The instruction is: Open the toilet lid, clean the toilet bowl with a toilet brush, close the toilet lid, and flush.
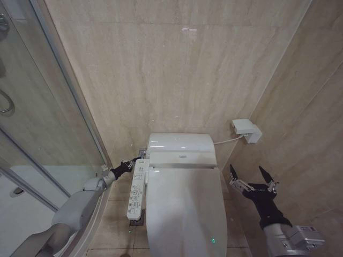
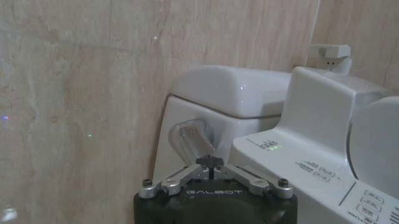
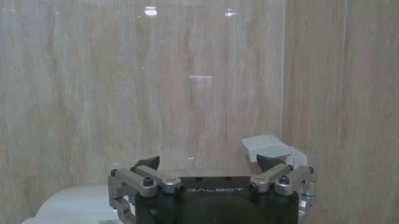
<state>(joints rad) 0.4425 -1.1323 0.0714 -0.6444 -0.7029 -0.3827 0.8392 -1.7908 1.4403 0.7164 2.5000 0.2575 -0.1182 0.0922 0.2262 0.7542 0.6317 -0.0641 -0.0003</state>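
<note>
Two claws flank the toilet lid (image 1: 185, 211), which lies closed. Left claw (image 1: 140, 156), pinched shut and holding nothing, sits at the flush lever (image 2: 192, 140) just behind the lid's left rear corner. Right claw (image 1: 253, 175) hovers wide open and empty beside the lid's right edge.

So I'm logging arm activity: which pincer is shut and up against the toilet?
The left pincer, closed at the flush lever on the tank's side; the right pincer is open beside the toilet lid, touching nothing.

toilet lid (image 1: 185, 214) down on bowl | button panel (image 1: 137, 191) left | wall box (image 1: 246, 130) right-behind
</note>
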